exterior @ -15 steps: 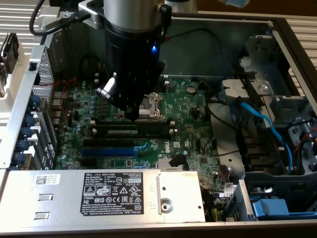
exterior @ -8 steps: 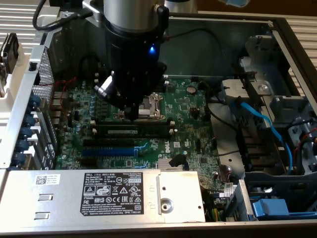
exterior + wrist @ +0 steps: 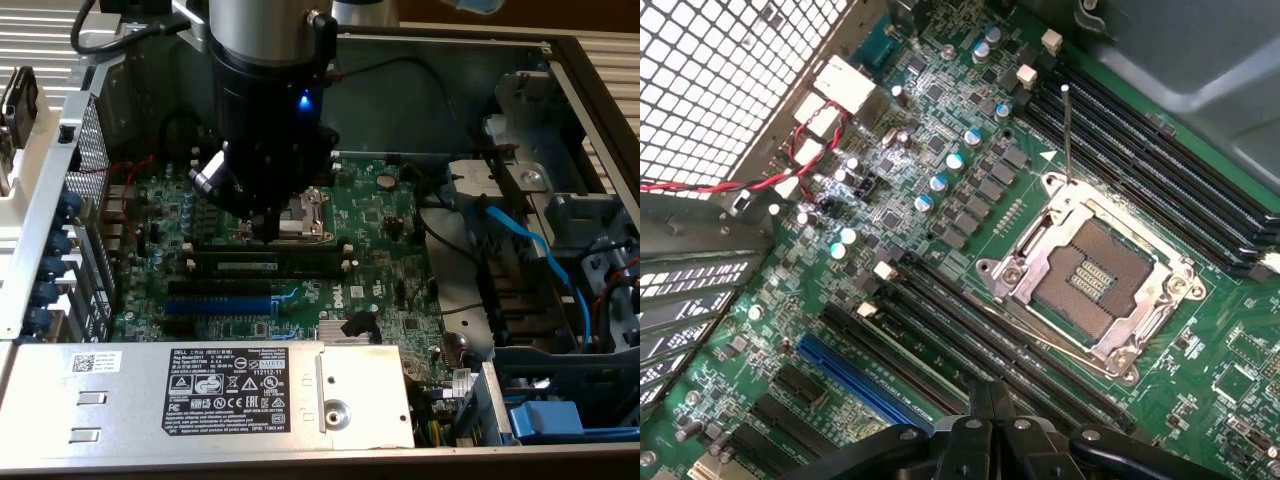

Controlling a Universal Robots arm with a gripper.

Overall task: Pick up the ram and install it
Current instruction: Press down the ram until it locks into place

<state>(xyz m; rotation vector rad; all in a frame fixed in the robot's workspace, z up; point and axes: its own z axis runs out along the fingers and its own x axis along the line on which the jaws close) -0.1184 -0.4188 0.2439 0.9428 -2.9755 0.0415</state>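
Observation:
The ram (image 3: 300, 262) is a long dark-green stick with a pale label. It lies along the black memory slots (image 3: 265, 280) on the green motherboard (image 3: 390, 215), between the CPU socket (image 3: 305, 212) and the blue expansion slot (image 3: 220, 303). My gripper (image 3: 270, 228) hangs just above the ram's middle, in front of the socket. In the wrist view the gripper (image 3: 990, 395) is shut, its fingers pressed together with nothing between them, over the black slots (image 3: 970, 330). I cannot tell whether the fingertips touch the ram.
A silver power supply box (image 3: 200, 390) with a black label covers the case's near side. A perforated rear wall (image 3: 730, 80) with red wires (image 3: 790, 170) stands beside the board. Blue cables (image 3: 530, 250) and drive brackets fill the exterior view's right. More black slots (image 3: 1160, 170) run beyond the socket (image 3: 1090, 280).

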